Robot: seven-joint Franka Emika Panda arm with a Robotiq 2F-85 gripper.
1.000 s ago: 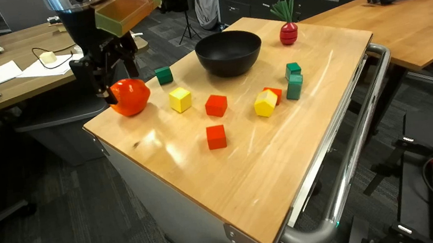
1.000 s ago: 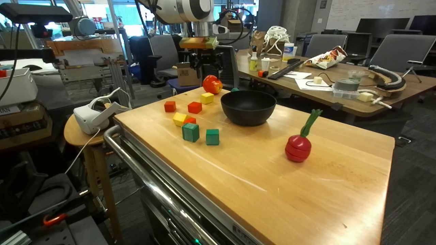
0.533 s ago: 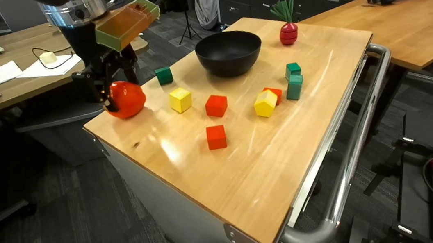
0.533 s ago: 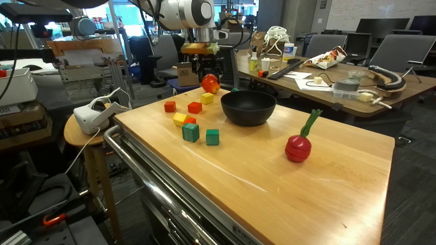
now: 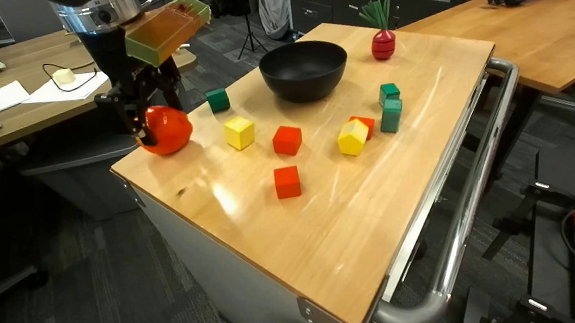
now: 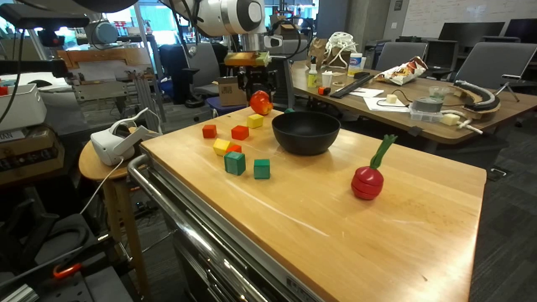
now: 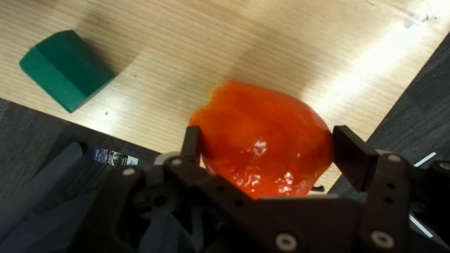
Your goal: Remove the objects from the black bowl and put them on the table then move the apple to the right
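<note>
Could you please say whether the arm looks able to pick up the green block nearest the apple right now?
Probably not: the gripper is closed on the apple, which would likely need releasing first. The green block itself looks uncovered in the wrist view.

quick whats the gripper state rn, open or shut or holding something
Gripper: closed on the red apple, pressed against it from two opposite sides in the wrist view.

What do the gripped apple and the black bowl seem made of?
The apple: probably glossy plastic, from its bright white highlights, though waxy real fruit isn't ruled out. The black bowl: smooth and matte, perhaps plastic or coated metal; it shows only soft shading.
</note>
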